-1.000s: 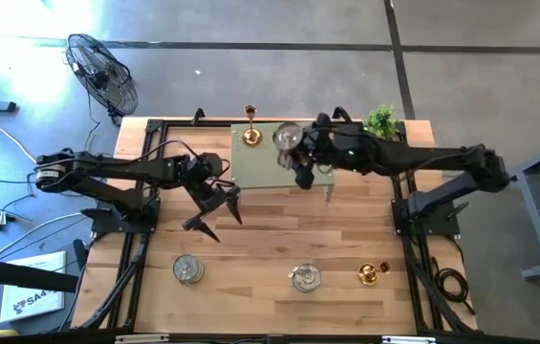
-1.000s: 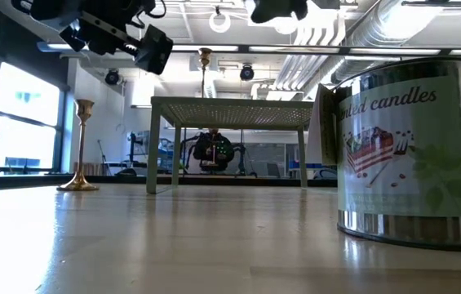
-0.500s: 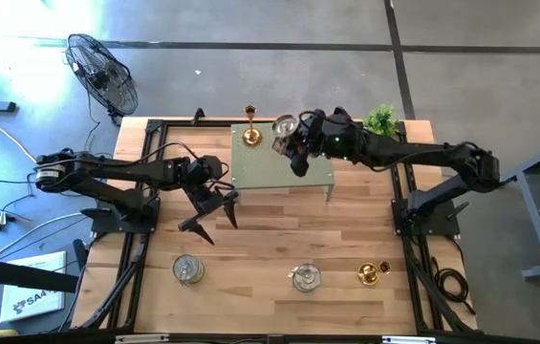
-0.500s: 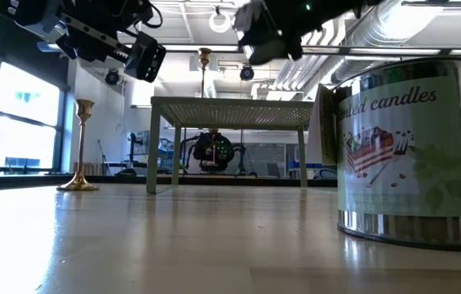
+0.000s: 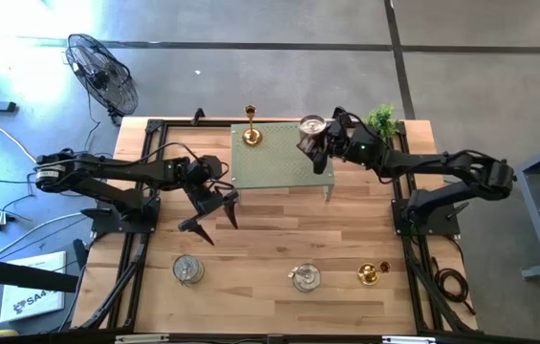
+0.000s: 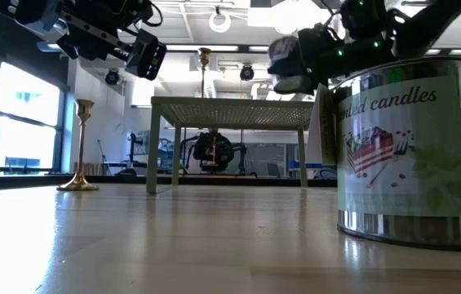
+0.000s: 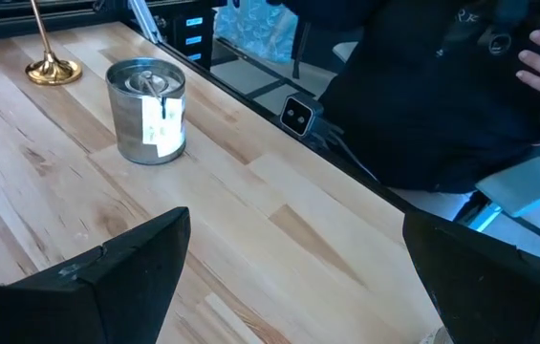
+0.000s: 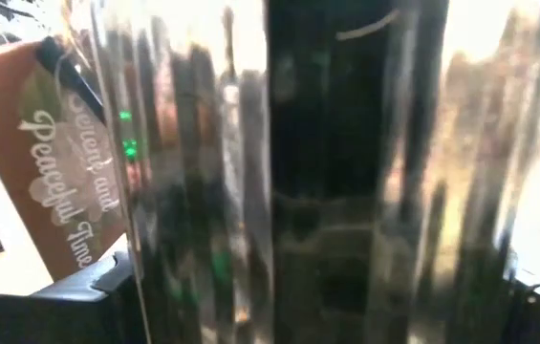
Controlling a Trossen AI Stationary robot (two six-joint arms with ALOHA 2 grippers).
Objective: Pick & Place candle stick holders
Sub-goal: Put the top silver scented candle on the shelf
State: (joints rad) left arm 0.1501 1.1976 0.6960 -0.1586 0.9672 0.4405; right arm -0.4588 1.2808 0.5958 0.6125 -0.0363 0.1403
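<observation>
From above, we see the right claw (image 5: 315,145) carrying a silvery metal holder (image 5: 311,127) over the far right corner of the small green mesh stand (image 5: 279,167), which sits at the far edge of the counter (image 5: 270,239). We judge this to be the placing step: the holder is over the stand but not yet clearly set down. The next move calls for a level descent onto the mesh, inside its edge, then a release. One gold holder (image 5: 250,134) already stands at the stand's far left corner. Along the near edge of the counter wait two more silvery holders (image 5: 188,270) (image 5: 305,277) and a gold holder (image 5: 372,273). The left claw (image 5: 214,208) hangs spread and empty, left of the stand.

From counter height, the right claw (image 6: 312,57) grips the holder (image 6: 291,61) just above the stand top (image 6: 230,101); whether it touches the mesh, we cannot tell from here. A tall gold holder (image 6: 82,147) stands far off, and a big silvery tin (image 6: 410,155) fills the near right.

Through the left wrist, we see the two dark fingers (image 7: 107,277) wide apart, nothing between them, with a silvery holder (image 7: 147,112) and a gold base (image 7: 52,69) ahead.

Through the right wrist, the mirrored metal (image 8: 279,172) fills the frame, pinched tight.
</observation>
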